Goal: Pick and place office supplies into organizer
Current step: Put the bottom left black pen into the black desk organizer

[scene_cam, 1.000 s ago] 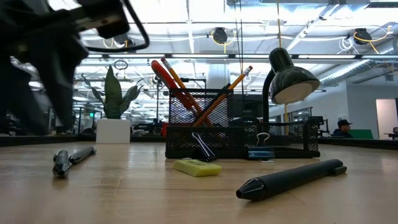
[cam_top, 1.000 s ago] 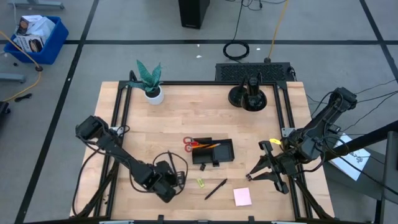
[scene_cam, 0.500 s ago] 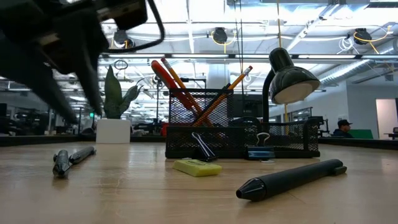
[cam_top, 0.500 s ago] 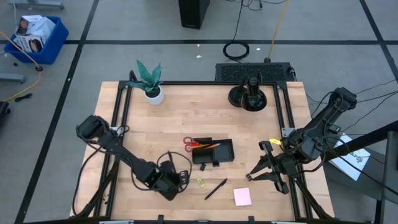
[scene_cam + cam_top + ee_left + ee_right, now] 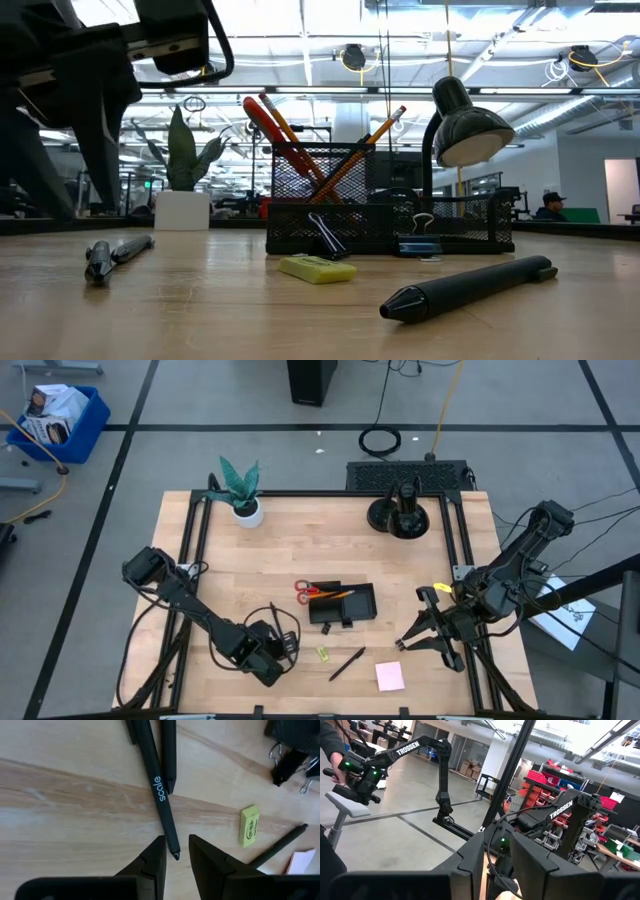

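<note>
Two slim black pens [image 5: 157, 785] lie side by side on the wood, also seen in the low view [image 5: 115, 252]. My left gripper [image 5: 176, 840] hovers open above them near the table's front left [image 5: 268, 660], its fingers on either side of one pen's tip without touching. The black organizer [image 5: 342, 603] holds the red-handled scissors [image 5: 303, 590] and orange pencils [image 5: 337, 594]. A yellow-green piece [image 5: 323, 653], another black pen [image 5: 347, 663] and a pink pad [image 5: 390, 676] lie in front of it. Black clips [image 5: 290, 762] lean against its front. My right gripper [image 5: 408, 642] waits open at the right, raised.
A green plant in a white pot [image 5: 241, 495] stands at the far left and a round black lamp stand [image 5: 400, 515] at the far right. Bare wood lies to the left of the organizer and along the near edge.
My left gripper has rolled at the wrist above the two pens, swinging a little toward the right and back, and stays about where it was. Its finger gap looks the same. Nothing on the table has moved.
</note>
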Robot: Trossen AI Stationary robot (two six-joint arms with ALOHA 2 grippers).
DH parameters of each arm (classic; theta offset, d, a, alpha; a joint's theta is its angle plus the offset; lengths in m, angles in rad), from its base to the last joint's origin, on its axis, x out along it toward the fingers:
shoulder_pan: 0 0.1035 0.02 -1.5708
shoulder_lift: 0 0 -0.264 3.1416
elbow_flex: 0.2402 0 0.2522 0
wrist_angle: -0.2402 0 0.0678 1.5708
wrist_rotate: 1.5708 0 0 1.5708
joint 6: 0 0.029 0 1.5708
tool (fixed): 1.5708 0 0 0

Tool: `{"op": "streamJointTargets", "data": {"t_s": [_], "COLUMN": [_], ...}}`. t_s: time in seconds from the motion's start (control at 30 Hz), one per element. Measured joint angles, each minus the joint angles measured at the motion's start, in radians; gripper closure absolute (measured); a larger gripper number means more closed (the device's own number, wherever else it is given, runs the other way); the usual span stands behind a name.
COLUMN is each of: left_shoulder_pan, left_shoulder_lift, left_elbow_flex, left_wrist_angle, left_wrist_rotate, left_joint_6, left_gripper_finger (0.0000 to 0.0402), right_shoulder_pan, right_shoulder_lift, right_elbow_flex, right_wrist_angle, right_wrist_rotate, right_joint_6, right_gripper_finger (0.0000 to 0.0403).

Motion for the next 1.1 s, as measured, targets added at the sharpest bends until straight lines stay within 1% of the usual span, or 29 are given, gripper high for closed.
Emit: {"op": "streamJointTargets", "data": {"t_s": [0.3,0.47,0.57,0.77,1.0,1.1], "left_shoulder_pan": [0.025,0.035,0.036,0.037,0.051,0.056], "left_shoulder_lift": [0.011,0.024,0.034,0.032,0.069,0.092], "left_elbow_flex": [0.0,0.001,-0.001,0.0,0.0,0.004], "left_wrist_angle": [-0.011,-0.006,-0.012,-0.011,0.022,0.048], "left_wrist_rotate": [-0.002,0.025,0.046,0.051,0.058,0.078], "left_joint_6": [0.007,0.025,0.006,0.004,0.004,0.004], "left_gripper_finger": [0.0314,0.0314,0.0314,0.0314,0.0314,0.0314], "right_shoulder_pan": [0.0,0.0,0.0,0.0,0.0,0.0], "right_shoulder_lift": [0.0,0.001,0.001,0.0,0.0,0.0], "right_elbow_flex": [0.0,0.0,0.0,0.0,0.0,0.0], "right_wrist_angle": [0.002,0.002,0.002,0.002,0.003,0.003], "right_wrist_rotate": [0.0,-0.001,-0.001,-0.007,-0.076,-0.078], "right_joint_6": [0.0,0.0,0.0,0.0,0.0,0.0], "right_gripper_finger": [0.0314,0.0314,0.0314,0.0314,0.0314,0.0314]}}
